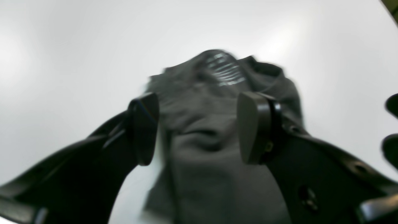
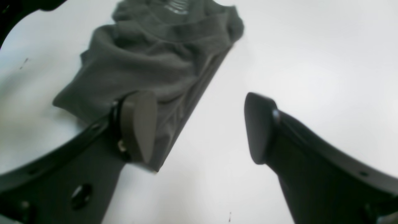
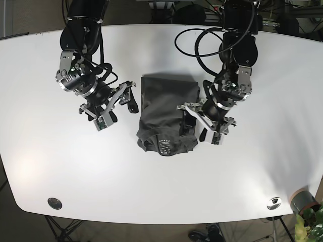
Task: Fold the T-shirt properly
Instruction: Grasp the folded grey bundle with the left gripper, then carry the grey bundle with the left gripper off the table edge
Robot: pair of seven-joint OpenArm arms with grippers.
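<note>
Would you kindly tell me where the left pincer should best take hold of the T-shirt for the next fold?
Probably the long side edge of the T-shirt nearest the left pincer, coming from that side. The shirt lies as a compact rectangle, collar end toward the camera, and the open pincer already straddles the cloth there. The right pincer hovers open beside the opposite edge.

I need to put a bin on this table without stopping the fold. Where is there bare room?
The table's near strip, between the T-shirt's collar end and the front edge, is bare. So are the outer ends, beyond each arm. It is crowded mid-table: the right gripper and left gripper flank the shirt closely. A small potted plant sits beyond the near corner.
</note>
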